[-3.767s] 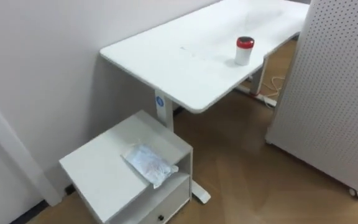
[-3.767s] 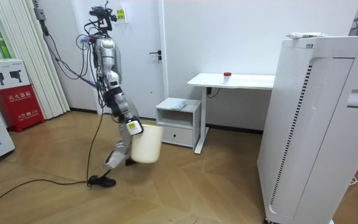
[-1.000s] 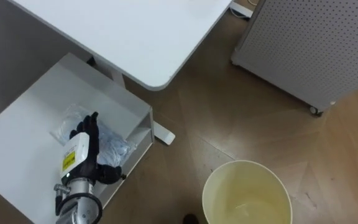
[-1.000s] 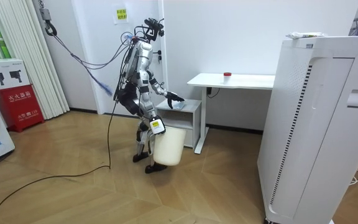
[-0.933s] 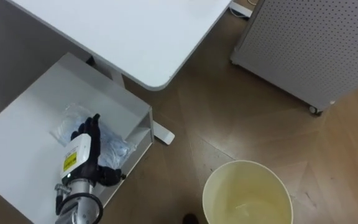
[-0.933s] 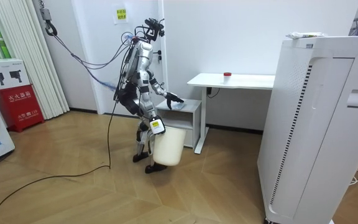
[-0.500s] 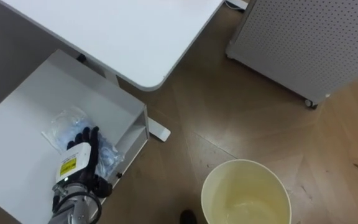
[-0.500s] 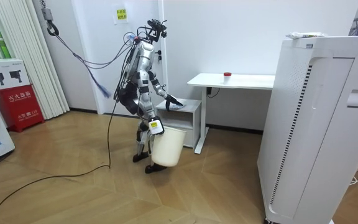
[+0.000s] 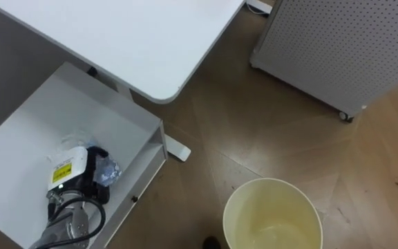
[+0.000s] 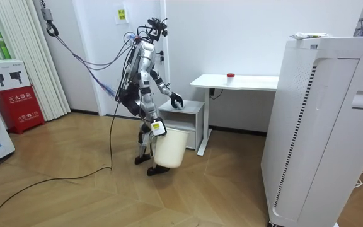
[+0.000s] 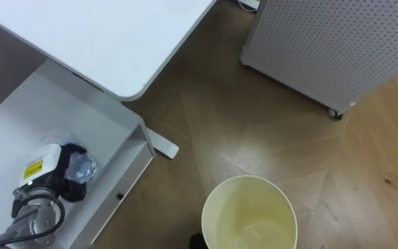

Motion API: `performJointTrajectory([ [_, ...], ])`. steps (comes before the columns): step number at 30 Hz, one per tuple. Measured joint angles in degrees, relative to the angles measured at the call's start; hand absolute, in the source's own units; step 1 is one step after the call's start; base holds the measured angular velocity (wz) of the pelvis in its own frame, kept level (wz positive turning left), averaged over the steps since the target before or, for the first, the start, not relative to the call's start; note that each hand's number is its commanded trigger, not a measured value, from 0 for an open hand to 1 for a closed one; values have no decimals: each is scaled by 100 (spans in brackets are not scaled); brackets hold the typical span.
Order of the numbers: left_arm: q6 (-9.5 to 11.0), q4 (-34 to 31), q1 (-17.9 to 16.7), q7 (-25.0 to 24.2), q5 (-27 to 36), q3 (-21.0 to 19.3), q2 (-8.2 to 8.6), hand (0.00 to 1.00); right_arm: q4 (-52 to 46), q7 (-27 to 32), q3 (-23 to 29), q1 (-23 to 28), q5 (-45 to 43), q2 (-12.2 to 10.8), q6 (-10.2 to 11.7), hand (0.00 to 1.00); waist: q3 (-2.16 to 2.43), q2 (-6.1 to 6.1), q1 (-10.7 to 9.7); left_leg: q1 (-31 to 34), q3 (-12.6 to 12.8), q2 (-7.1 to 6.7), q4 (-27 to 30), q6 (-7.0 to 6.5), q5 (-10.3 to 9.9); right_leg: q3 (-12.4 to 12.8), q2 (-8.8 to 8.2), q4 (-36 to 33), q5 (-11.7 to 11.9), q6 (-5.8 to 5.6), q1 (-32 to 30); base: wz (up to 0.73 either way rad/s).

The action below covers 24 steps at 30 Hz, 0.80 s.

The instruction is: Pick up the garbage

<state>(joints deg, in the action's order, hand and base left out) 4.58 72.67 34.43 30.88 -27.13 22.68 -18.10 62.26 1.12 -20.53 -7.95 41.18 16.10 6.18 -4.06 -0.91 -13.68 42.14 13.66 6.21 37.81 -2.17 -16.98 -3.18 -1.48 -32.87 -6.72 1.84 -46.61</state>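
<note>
**Left hand closing on the plastic, bucket waiting below**

My left hand (image 9: pixel 71 174) is down on top of the low white cabinet (image 9: pixel 40 124), its fingers curled in round the crumpled clear plastic bag (image 9: pixel 107 170). The bag bunches out between the thumb side and the fingers and looks to be resting on the cabinet top, near its front edge and the open shelf below. I read this as the grasp itself: hold being taken, lift not yet made.

The robot stands just beside the cabinet, with the white desk (image 9: pixel 116 34) beyond it. The cream bucket (image 9: pixel 254 207) sits low on its right, open mouth up, over the wood floor. In the room view my right hand (image 10: pixel 155 128) is at the bucket's rim; I cannot tell its grip from here.

The bag should weigh almost nothing and give way under any squeeze. It is thin, slick film with no stiff edge to hook. A pinch on a loose corner would likely slip or pull the bag out long, so I want the bulk of the crumple gathered into the palm. It is not fragile, so a firm close costs nothing. The risk is a stray flap catching on the cabinet edge as I lift, or the bag clinging to the hand over the bucket.
</note>
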Motion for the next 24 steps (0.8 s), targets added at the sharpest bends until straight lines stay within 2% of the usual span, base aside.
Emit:
performJointTrajectory([
  [5, -25, -82, -11, 5, 19, -9, 3, 100, 16, 1, -19, 1, -2, 7, 7, 100, 3, -3, 5, -60, -15, -18, -119, -4, 42, -21, -7, 107, 40, -6, 83, 0],
  [8, 17, -77, -36, 90, 331, -7, 69, 100, 31, 20, -115, 1, 67, -18, 54, 100, 1, -1, 9, -94, -6, 1, -111, -4, 42, -26, -6, 124, 41, -8, 127, 0],
  [11, 222, -92, -183, 119, 788, -19, 118, 100, 32, 80, -140, 1, 117, -60, 128, 100, -7, 12, 18, -162, 14, 2, -150, -4, 41, -8, -4, 153, 40, -9, 176, -2],
  [13, 421, -224, -415, 107, 1162, -120, 195, 100, 125, 86, -148, 3, 122, -103, 262, 100, -8, 14, 33, -227, 20, -3, -226, 7, 49, -3, 6, 228, 42, -12, 222, -2],
  [15, 507, -393, -542, 78, 1363, -122, 244, 100, 178, 108, -203, 3, 128, -137, 327, 100, -8, 14, 59, -241, 13, -4, -228, 8, 49, -18, 3, 248, 43, -11, 251, 0],
  [18, 718, -764, -751, -107, 1913, -102, 412, 100, 217, 126, -232, -5, 126, -143, 465, 100, -5, 21, 158, -260, 28, -12, -292, 9, 62, -17, -19, 270, 44, -11, 258, 0],
  [19, 823, -924, -871, -226, 2136, -89, 526, 100, 218, 127, -258, -6, 126, -184, 516, 100, 1, 33, 162, -277, 26, -23, -336, 8, 83, -31, -28, 278, 49, -15, 282, 6],
  [21, 904, -1107, -1018, -391, 2312, -37, 740, 100, 211, 127, -280, -10, 112, -276, 579, 100, 3, 51, 170, -295, 26, -39, -360, 6, 100, -58, -33, 328, 49, -16, 324, 8],
  [24, 949, -1270, -1233, -795, 2527, 430, 1052, 100, 212, 83, -363, -59, 106, -467, 665, 100, 40, 146, 191, -383, 24, -96, -451, 6, 127, -22, -51, 377, 56, -28, 364, 0],
])
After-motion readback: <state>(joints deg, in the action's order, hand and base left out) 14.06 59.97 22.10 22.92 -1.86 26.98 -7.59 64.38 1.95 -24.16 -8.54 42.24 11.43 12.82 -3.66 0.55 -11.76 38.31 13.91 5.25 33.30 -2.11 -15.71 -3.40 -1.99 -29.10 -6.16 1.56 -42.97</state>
